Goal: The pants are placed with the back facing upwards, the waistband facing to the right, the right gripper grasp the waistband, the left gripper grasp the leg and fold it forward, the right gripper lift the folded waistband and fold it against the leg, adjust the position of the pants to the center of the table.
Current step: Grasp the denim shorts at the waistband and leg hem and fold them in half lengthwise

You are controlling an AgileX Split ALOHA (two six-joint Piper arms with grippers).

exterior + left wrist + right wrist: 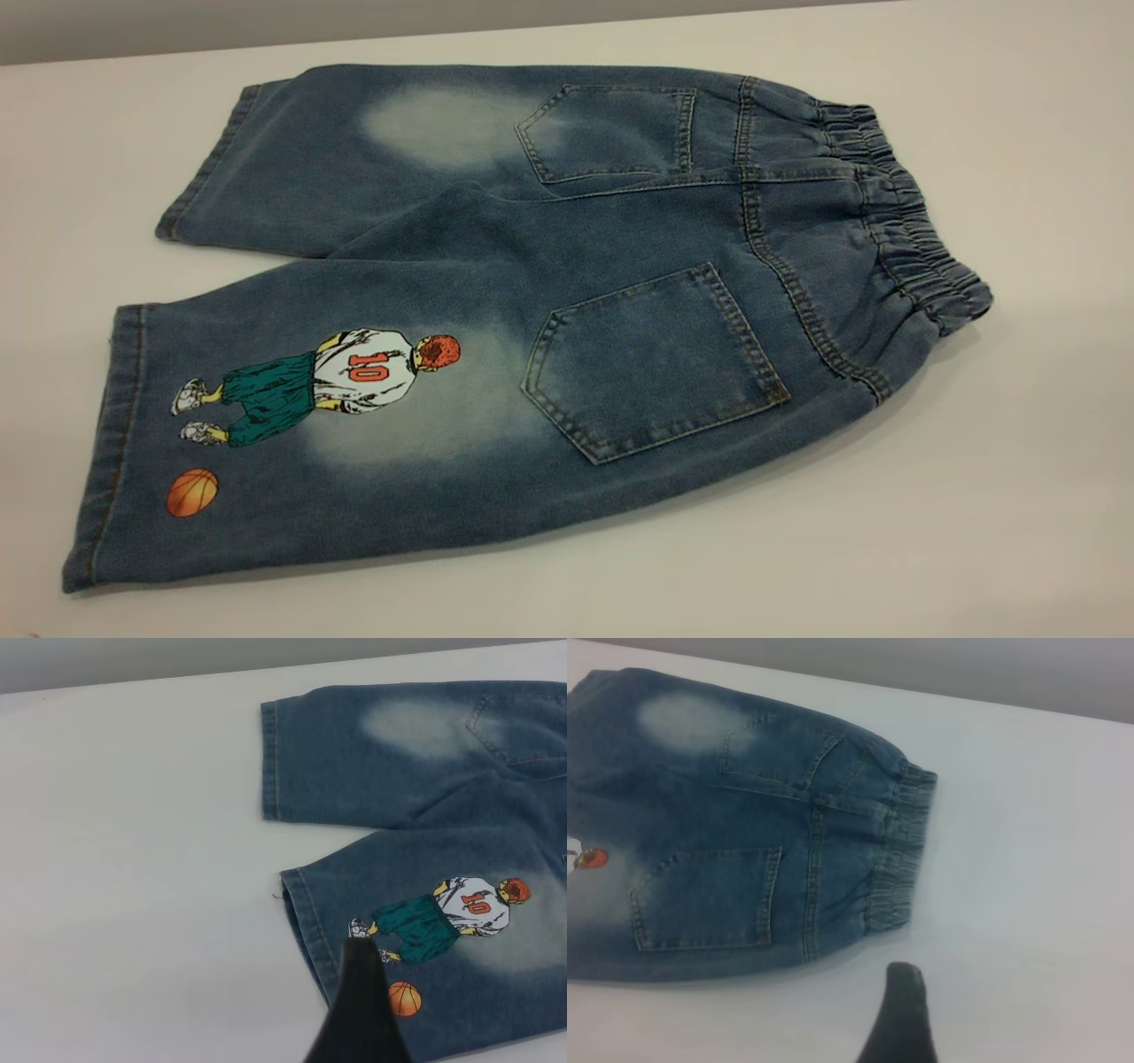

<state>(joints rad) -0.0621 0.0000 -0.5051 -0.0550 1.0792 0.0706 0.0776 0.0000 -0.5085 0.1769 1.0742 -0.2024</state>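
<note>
The pants (549,292) lie flat on the white table (1019,496), back pockets up. The ruffled waistband (904,213) is at the right. The leg (292,425) printed with the number 10 player and an orange ball is the near one, pointing left. Neither gripper shows in the exterior view. In the left wrist view only a black part of my left gripper (359,1010) shows, hovering over the printed leg (443,930) beside the ball. In the right wrist view a black part of my right gripper (899,1019) hangs over bare table, short of the waistband (899,859).
The plain leg (354,151) with a faded patch lies on the far side. Bare white tabletop surrounds the shorts on all sides. The table's far edge (133,53) meets a grey wall at the back.
</note>
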